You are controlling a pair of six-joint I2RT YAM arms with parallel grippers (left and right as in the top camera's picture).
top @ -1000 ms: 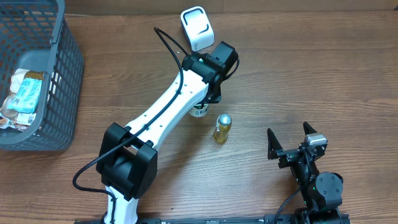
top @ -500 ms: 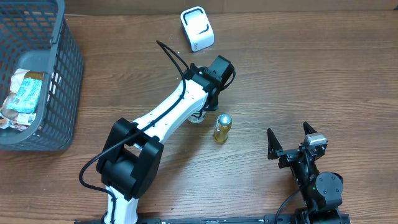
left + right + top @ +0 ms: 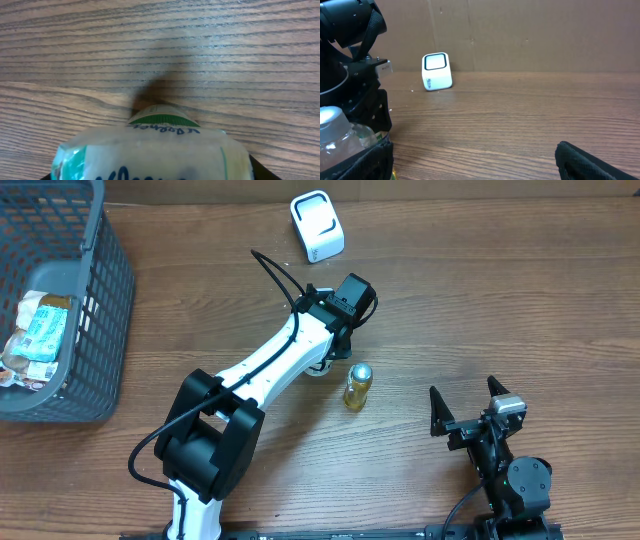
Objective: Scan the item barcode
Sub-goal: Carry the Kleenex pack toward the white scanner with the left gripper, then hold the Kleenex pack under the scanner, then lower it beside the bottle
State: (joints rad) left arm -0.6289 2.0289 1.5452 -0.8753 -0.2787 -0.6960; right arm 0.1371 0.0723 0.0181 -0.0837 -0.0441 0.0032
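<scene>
The item (image 3: pixel 150 150) is a pale, clear-wrapped pack with a green band and dark lettering. It fills the bottom of the left wrist view, low over the wood. My left gripper (image 3: pixel 152 176) is shut on it, with only the black finger edges showing at the lower corners. From overhead, the left gripper (image 3: pixel 335 340) hangs mid-table and a bit of the item (image 3: pixel 318 368) peeks out beneath the arm. The white barcode scanner (image 3: pixel 317 225) stands at the back, apart from the item. My right gripper (image 3: pixel 465 402) rests open at the front right, holding nothing.
A small bottle of yellow liquid with a silver cap (image 3: pixel 357 386) lies just right of the left arm, also seen in the right wrist view (image 3: pixel 335 132). A grey mesh basket (image 3: pixel 100 310) with wrapped packets (image 3: pixel 40 330) stands at the far left. The scanner (image 3: pixel 436 71) faces the right wrist camera.
My left arm has lowered toward the table, carrying the item with it. In the last half second it barely moved. The right arm stayed still.
</scene>
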